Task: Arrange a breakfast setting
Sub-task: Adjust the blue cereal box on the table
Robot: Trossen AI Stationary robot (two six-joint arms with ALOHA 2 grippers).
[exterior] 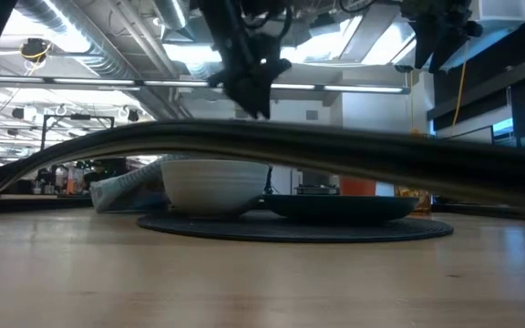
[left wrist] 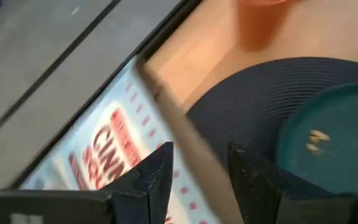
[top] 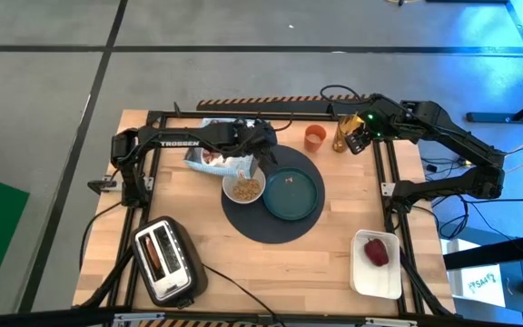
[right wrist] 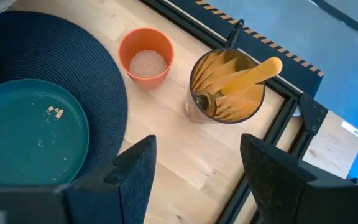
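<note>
on the wooden desk (top: 289,259) lies a dark round mat (top: 273,196) carrying a teal plate (top: 291,193) at its 3 o'clock and a small white bowl (top: 243,189) of cereal at its 9 o'clock. the left gripper (top: 263,156) hangs above the bowl's 12 o'clock edge, fingers apart, by a printed cereal bag (top: 214,156). the right gripper (top: 353,136), fingers spread and empty, hovers over a glass jar of wooden utensils (right wrist: 227,89), beside a small orange cup (top: 315,137) at the mat's 1 o'clock. a red fruit (top: 377,252) rests on a white rectangular tray (top: 376,277).

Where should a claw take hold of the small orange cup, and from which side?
Grip the orange cup by its rim from straight above, one finger inside, one outside. It stands upright and open-topped just off the dark mat, with the glass jar close beside it, so a side approach looks cramped.
</note>
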